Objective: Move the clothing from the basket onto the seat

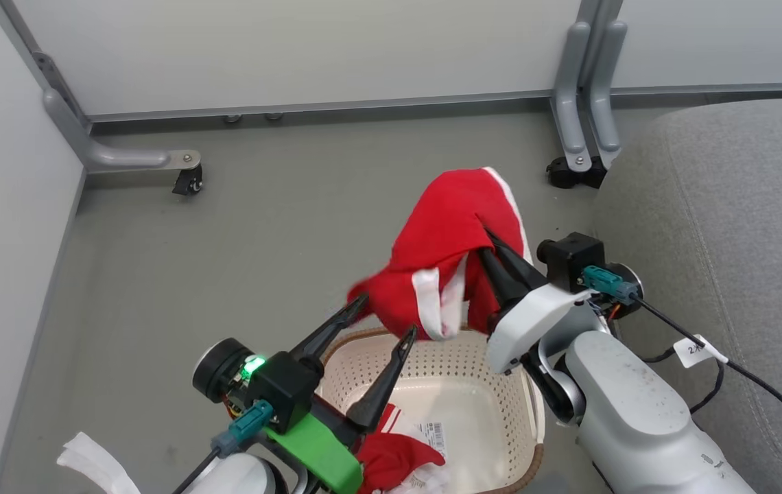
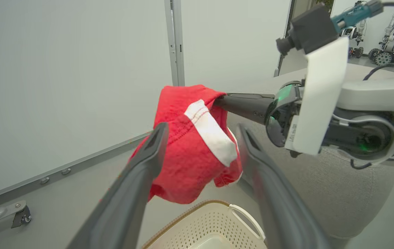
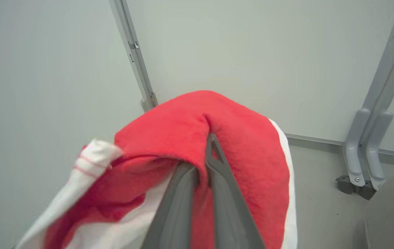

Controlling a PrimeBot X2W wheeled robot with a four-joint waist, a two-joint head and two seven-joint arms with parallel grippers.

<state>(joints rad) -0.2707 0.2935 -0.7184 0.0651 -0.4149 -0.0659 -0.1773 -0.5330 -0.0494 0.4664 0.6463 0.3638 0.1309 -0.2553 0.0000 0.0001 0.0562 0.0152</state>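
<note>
The right gripper (image 1: 486, 240) has its jaws closed tight on a soft red fabric garment with white trim (image 1: 439, 233), pinching a fold near the top. The cloth drapes over both dark fingers and hangs in the air above the far rim of the cream perforated plastic laundry basket (image 1: 459, 370). In the right wrist view the garment (image 3: 242, 138) bulges around the tips of the right gripper (image 3: 207, 152), which are pressed together with red cloth between them.

The left gripper (image 1: 387, 314) has its jaws spread wide and holds nothing. It hangs over the basket's left side, fingertips just beside the garment's lower hanging edge; whether one of them touches the cloth cannot be told. In the left wrist view the garment (image 2: 183, 162) hangs beyond the parted fingers of the left gripper (image 2: 202, 128), with the right gripper (image 2: 219, 100) gripping it from the side, above the basket (image 2: 204, 221) and its white side handle (image 2: 249, 218).

A second red garment (image 1: 391, 460) lies in the basket's near left corner, next to the barcode sticker (image 1: 432, 433) on its bottom. The basket stands on the grey floor (image 1: 226, 240), just beside the left edge of the large grey woven-fabric seat cushion (image 1: 720, 206).
</note>
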